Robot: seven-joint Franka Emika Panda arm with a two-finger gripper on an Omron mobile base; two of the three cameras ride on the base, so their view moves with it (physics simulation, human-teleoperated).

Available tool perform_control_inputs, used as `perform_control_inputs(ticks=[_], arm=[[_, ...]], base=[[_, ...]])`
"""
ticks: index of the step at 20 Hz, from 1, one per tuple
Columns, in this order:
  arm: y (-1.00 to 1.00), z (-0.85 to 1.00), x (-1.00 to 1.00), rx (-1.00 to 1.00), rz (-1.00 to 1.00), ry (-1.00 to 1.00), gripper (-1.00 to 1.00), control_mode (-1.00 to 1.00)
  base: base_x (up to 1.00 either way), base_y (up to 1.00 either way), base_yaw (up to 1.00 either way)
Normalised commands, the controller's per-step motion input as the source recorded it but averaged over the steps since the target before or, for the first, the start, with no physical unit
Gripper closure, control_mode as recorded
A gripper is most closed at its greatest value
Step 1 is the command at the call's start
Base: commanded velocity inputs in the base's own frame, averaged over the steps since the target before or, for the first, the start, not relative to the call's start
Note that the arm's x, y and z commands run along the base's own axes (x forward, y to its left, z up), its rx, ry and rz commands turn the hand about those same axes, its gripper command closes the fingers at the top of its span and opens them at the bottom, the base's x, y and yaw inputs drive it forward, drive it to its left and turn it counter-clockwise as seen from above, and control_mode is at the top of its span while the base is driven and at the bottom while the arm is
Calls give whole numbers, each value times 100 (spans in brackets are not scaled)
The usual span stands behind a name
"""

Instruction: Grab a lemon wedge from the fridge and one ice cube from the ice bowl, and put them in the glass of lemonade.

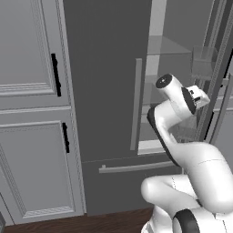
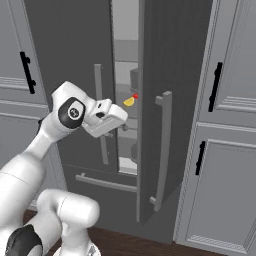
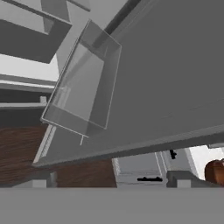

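The fridge (image 1: 104, 68) stands with its left door shut and its right door (image 2: 160, 75) swung partly out. Through the gap a tiny yellow lemon wedge (image 2: 129, 101) lies on a shelf, with a small red oval thing (image 2: 135, 96) just behind it. My gripper (image 2: 123, 126) hangs open and empty at the gap, a little below and left of the wedge. In the hand view the fingertips (image 3: 41, 179) stand wide apart, facing the door's inner side. A reddish-brown curve at that view's right edge looks like the ice bowl (image 3: 215, 172). The glass of lemonade is out of view.
A clear bin (image 3: 83, 92) hangs on the inside of the open door, close to my hand (image 1: 198, 96). Pale grey panelled cabinets (image 1: 32, 136) flank the fridge on both sides (image 2: 225, 165). The fridge's lower drawer bar (image 1: 136, 167) and dark wood floor (image 2: 130, 245) lie below.
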Motion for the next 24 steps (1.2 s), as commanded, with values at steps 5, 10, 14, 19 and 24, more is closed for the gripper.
perform_control_inputs(ticks=[5,10,14,19,24], arm=[[-30,0,10,-4,2,14,-100,-100],[-20,0,24,-2,4,16,-100,-100],[0,0,29,-4,11,12,-100,-100],[1,-9,44,-6,9,11,-100,-100],[-3,-20,41,-6,3,13,-100,-100]], base=[[0,0,0],[0,0,0],[0,0,0],[0,0,0],[0,0,0]])
